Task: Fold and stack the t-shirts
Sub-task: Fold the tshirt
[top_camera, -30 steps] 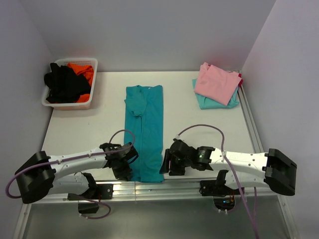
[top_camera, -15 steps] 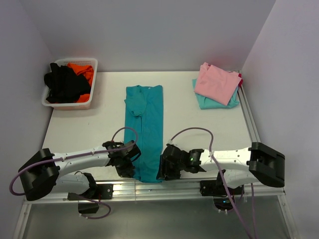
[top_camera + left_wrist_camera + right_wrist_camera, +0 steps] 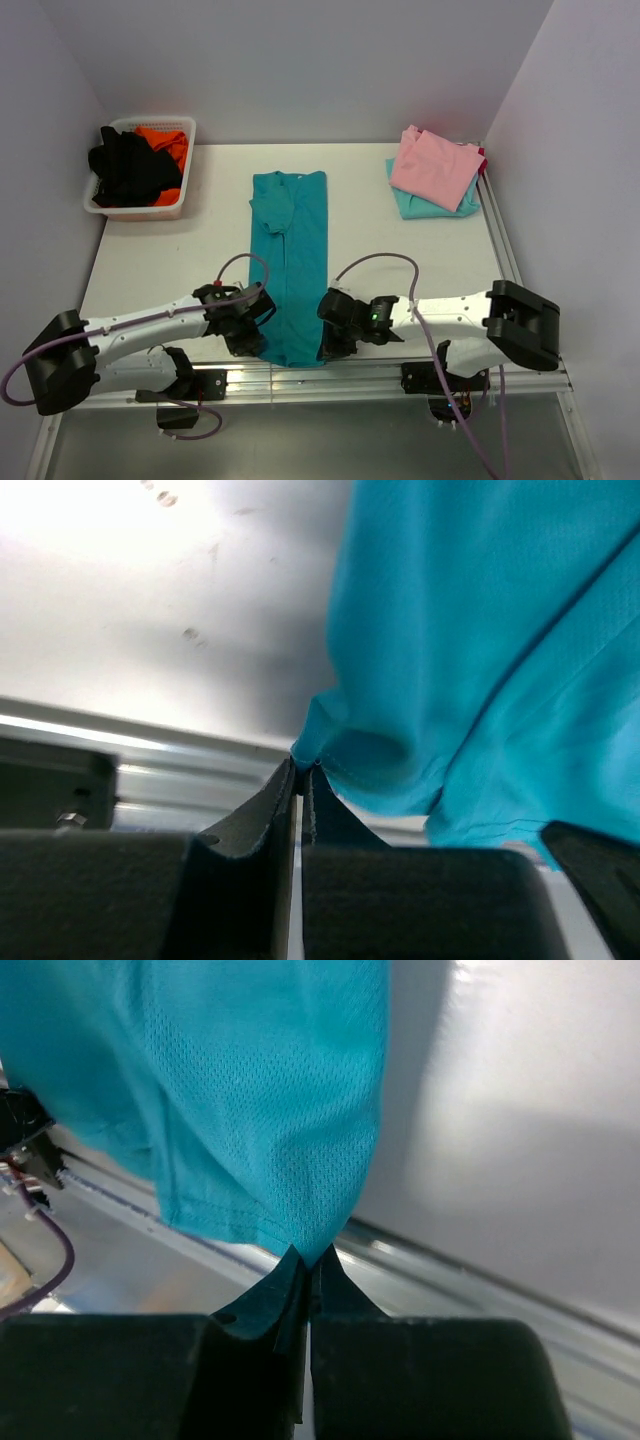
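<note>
Both my arms lie low and stretched inward across the near edge of the bench (image 3: 400,260), wrists turned toward each other. My left arm (image 3: 150,325) reaches in from the left and my right arm (image 3: 450,312) from the right. They meet at the near end of the teal t-shirt (image 3: 292,270), one on each side of its hem.

My left jaws are clenched on the near-left corner of the hem. In the left wrist view the tips are pressed together with a fold of teal cloth (image 3: 460,660) pinched at their very end. My right jaws are clenched on the near-right corner. The right wrist view shows the tips closed with the mesh weave of the shirt (image 3: 250,1090) caught between them, above the metal rail at the bench edge.

The teal t-shirt lies in the middle of the bench as one long, narrow strip, with the collar at the far end and the sides folded in.

Counting what is here: two arms, one teal t-shirt and one stack at the far right corner. The stack has a folded pink t-shirt (image 3: 435,165) on top of a pale aqua t-shirt (image 3: 415,205), and a red sliver at its right edge that I cannot identify. One white basket (image 3: 140,208) sits at the far left, holding black cloth (image 3: 125,170) and orange cloth (image 3: 168,140).
</note>
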`<state>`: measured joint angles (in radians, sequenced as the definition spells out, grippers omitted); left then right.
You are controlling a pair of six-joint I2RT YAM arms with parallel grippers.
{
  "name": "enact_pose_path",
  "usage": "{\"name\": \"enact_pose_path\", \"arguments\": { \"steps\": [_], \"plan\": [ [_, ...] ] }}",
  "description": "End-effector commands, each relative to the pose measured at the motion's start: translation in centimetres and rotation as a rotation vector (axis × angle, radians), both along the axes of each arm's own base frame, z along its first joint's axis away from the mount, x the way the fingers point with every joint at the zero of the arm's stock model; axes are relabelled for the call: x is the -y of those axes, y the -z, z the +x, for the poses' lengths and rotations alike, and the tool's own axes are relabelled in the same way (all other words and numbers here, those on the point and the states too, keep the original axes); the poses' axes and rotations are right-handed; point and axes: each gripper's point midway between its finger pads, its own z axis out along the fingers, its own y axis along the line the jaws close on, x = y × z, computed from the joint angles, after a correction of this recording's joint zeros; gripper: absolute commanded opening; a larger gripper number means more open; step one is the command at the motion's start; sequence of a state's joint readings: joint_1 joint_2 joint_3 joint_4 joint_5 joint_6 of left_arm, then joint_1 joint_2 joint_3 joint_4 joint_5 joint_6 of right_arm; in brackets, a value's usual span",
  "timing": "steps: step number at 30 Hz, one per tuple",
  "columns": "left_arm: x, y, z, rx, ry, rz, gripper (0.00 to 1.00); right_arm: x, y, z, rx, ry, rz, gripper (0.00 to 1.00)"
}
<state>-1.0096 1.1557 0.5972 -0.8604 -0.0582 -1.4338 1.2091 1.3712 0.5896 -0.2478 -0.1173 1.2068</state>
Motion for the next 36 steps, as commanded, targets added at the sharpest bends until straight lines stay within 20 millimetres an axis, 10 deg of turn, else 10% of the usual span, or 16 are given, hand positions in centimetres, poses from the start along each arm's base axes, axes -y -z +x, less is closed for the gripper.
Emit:
{"name": "enact_pose_path", "arguments": {
  "steps": [1, 15, 36],
  "plan": [
    [-0.5, -2.2, 0.2, 0.041, -0.007, -0.015, 0.00, 1.5, -2.3, 0.4, 0.053, 0.014, -0.043, 0.00],
    [2.8, -13.1, 4.0, 0.207, -0.040, -0.191, 0.00, 0.3, -9.7, 3.0, 0.133, -0.067, -0.101, 0.00],
    [1.3, -15.0, 15.7, 0.270, -0.065, -0.131, 0.00, 1.4, -10.9, 15.9, 0.108, -0.015, -0.203, 0.00]
  ]
}}
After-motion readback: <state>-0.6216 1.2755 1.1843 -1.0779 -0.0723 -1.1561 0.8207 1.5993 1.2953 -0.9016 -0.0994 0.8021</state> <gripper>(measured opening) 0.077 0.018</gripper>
